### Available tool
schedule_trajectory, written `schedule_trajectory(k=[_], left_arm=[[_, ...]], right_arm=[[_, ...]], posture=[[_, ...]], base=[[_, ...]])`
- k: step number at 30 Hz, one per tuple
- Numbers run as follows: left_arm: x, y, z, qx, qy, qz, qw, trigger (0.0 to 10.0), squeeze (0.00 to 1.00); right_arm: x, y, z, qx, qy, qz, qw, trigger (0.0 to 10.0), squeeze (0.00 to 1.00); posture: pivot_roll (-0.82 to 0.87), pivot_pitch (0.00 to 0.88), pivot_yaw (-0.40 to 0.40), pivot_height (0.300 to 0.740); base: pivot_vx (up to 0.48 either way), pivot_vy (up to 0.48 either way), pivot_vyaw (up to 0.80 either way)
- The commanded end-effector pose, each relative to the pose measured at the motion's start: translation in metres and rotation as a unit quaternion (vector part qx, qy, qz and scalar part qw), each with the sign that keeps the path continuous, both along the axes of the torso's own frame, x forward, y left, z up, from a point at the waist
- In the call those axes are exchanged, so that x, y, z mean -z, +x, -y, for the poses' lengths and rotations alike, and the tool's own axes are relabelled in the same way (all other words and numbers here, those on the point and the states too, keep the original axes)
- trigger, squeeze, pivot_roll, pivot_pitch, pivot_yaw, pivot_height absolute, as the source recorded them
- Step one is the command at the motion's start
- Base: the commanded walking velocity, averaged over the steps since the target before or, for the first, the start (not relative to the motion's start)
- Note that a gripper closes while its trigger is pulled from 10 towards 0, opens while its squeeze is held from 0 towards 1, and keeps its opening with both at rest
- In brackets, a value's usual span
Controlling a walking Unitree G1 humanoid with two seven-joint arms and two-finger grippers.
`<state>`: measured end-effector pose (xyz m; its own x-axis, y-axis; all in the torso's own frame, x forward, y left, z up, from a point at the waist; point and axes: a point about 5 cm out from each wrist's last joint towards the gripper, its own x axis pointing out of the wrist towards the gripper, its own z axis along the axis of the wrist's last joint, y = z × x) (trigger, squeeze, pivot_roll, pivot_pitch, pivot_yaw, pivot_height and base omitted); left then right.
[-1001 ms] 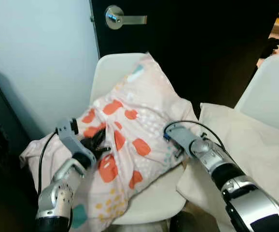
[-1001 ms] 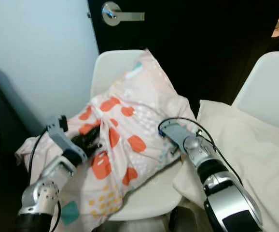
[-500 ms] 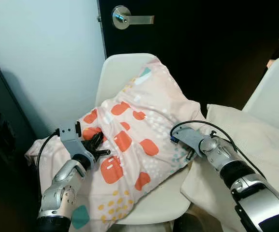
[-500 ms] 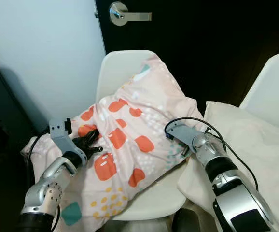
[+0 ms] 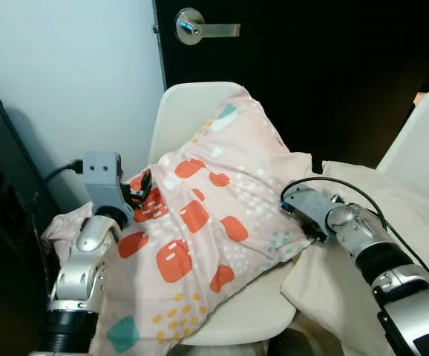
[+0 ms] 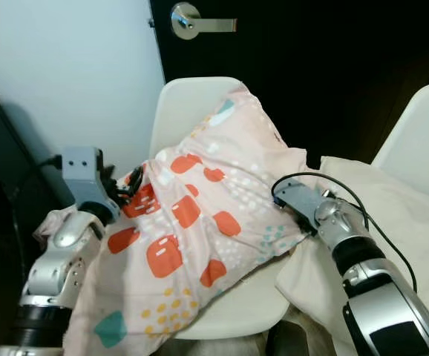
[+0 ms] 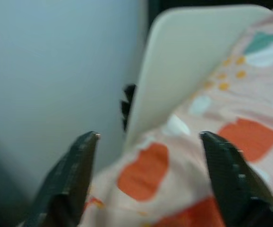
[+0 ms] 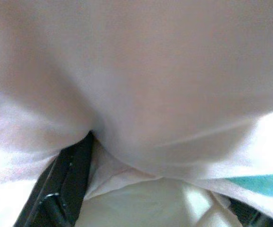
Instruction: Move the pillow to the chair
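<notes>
The pillow (image 5: 214,230) lay on the white chair (image 5: 192,111), propped against the backrest. Its long axis ran diagonally: the upper corner pointed up at the top of the backrest, toward the dark door (image 5: 311,67), and the lower end spilled over the front of the seat on my left side. It was pale pink with orange blocks, small yellow dots and a few teal patches.

My left gripper (image 5: 142,194) sat at the pillow's left edge, beside the backrest. My left wrist view showed its two black fingers (image 7: 75,175) spread wide apart, with orange-patched fabric and the edge of the chair's backrest between them and nothing pinched.

My right gripper (image 8: 141,184) was pushed in under the pillow's right edge, where the head views showed just my wrist (image 5: 315,211) and its black cable against the fabric. My right wrist view gave what they did not: pink cloth bulging over the fingers, one black finger (image 8: 61,189) low on one side and the tip of the other at the far corner, well apart, with the pillow draped across the gap rather than clamped.

A cream cushion (image 5: 393,222) rested just beside the pillow on my right, on a second white chair (image 5: 422,141).
</notes>
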<state>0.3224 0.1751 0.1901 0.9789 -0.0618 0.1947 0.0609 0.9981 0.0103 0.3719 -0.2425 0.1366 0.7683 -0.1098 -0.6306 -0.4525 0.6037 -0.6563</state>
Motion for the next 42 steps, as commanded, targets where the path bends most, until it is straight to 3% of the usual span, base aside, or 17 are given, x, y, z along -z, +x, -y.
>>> schedule_trajectory(k=[1,12,14,16,19,20,22,23,24,26,29,31,32,35,38,39,42], left_arm=[[-0.005,0.0,0.0,-0.004,0.015,0.011,1.0,10.0,1.0],[-0.015,-0.003,0.016,0.016,0.006,0.044,0.999,10.0,1.0],[-0.013,-0.003,0.02,0.023,0.006,0.042,0.999,10.0,1.0],[-0.01,-0.004,0.028,0.034,0.004,0.04,0.999,10.0,1.0],[-0.009,-0.004,0.031,0.04,0.002,0.038,0.998,10.0,1.0],[-0.008,-0.005,0.034,0.047,0.002,0.036,0.998,10.0,1.0],[-0.007,-0.005,0.036,0.051,0.003,0.035,0.998,10.0,1.0],[-0.007,-0.005,0.037,0.055,0.003,0.034,0.998,10.0,0.23],[-0.006,-0.006,0.038,0.056,0.004,0.033,0.998,10.0,0.0],[-0.006,-0.006,0.038,0.056,0.004,0.033,0.998,10.0,0.0],[-0.005,-0.006,0.036,0.05,-0.001,0.033,0.998,10.0,0.0],[-0.003,-0.005,0.029,0.027,-0.017,0.03,0.999,10.0,0.0],[-0.003,-0.005,0.029,0.027,-0.017,0.03,0.999,10.0,0.0],[0.003,-0.004,0.021,0.003,-0.027,0.015,1.0,10.0,0.0],[0.005,-0.004,0.021,0.0,-0.024,0.012,1.0,10.0,0.0],[0.007,-0.003,0.02,-0.004,-0.026,0.008,1.0,10.0,0.0],[0.007,-0.003,0.02,-0.004,-0.026,0.008,1.0,10.0,0.0]], right_arm=[[-0.017,0.006,-0.001,0.004,0.009,0.036,0.999,10.0,1.0],[-0.057,0.018,-0.001,0.024,0.057,0.147,0.987,10.0,1.0],[-0.063,0.019,0.002,0.031,0.043,0.166,0.985,10.0,1.0],[-0.074,0.02,0.013,0.043,-0.018,0.192,0.98,10.0,1.0],[-0.077,0.019,0.018,0.043,-0.042,0.196,0.979,10.0,1.0],[-0.08,0.018,0.022,0.045,-0.052,0.196,0.978,10.0,0.31],[-0.081,0.018,0.023,0.045,-0.054,0.196,0.978,10.0,0.31],[-0.083,0.017,0.027,0.052,-0.055,0.195,0.978,10.0,0.0],[-0.085,0.017,0.029,0.061,-0.047,0.199,0.977,10.0,0.0],[-0.085,0.017,0.029,0.061,-0.047,0.199,0.977,10.0,0.0],[-0.091,0.018,0.034,0.086,0.0,0.231,0.969,10.0,0.0],[-0.096,0.021,0.028,0.091,0.115,0.272,0.951,10.0,0.0],[-0.096,0.021,0.028,0.091,0.115,0.272,0.951,10.0,0.0],[-0.1,0.025,0.001,0.044,0.266,0.32,0.908,10.0,0.0],[-0.099,0.025,-0.006,0.032,0.294,0.324,0.899,10.0,0.0],[-0.095,0.026,-0.014,0.026,0.33,0.325,0.886,10.0,0.0],[-0.095,0.026,-0.014,0.026,0.33,0.325,0.886,10.0,0.0]], posture=[[0.11,0.0,0.014,0.3],[0.1,0.0,0.015,0.3],[0.1,0.0,0.015,0.3],[0.11,0.0,0.016,0.3],[0.11,0.0,0.016,0.3],[0.11,0.0,0.016,0.3],[0.11,0.0,0.016,0.3],[0.11,0.0,0.016,0.3],[0.11,0.0,0.015,0.3],[0.11,0.0,0.015,0.3],[0.11,0.0,0.017,0.3],[0.12,0.0,0.02,0.3],[0.12,0.0,0.02,0.3],[0.11,0.0,0.022,0.309],[0.11,0.0,0.022,0.314],[0.11,0.0,0.02,0.319],[0.11,0.0,0.02,0.319]], base=[[0.0,0.0,0.0],[0.0,0.0,0.0],[0.0,0.0,0.0],[0.0,0.0,0.0],[0.0,0.0,0.0],[0.0,0.0,0.0],[0.0,0.0,0.0],[0.0,0.0,0.0],[0.0,0.0,0.0],[0.0,0.0,0.0],[0.0,0.0,0.0],[0.0,0.0,0.0],[0.0,0.0,0.0],[0.0,0.0,0.0],[0.0,0.0,0.0],[0.0,0.0,0.0],[0.0,0.0,0.0]])
